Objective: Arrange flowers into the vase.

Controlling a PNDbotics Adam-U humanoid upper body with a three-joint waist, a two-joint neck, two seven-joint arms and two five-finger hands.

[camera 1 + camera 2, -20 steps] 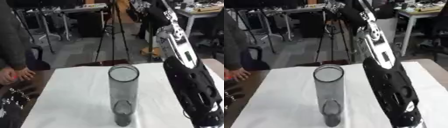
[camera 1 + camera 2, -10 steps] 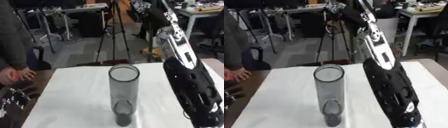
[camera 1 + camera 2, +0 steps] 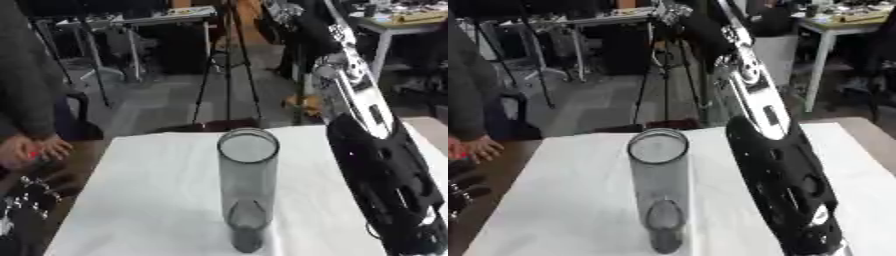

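Vase upright, empty, table centre | right arm at 3 o'clock, could topple it | hands' state: left open, right cannot tell.

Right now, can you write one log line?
vase: upright on white cloth, no flowers | right arm: beside vase | hands: left open, right cannot tell

A tall grey vase stands upright on the white tablecloth.
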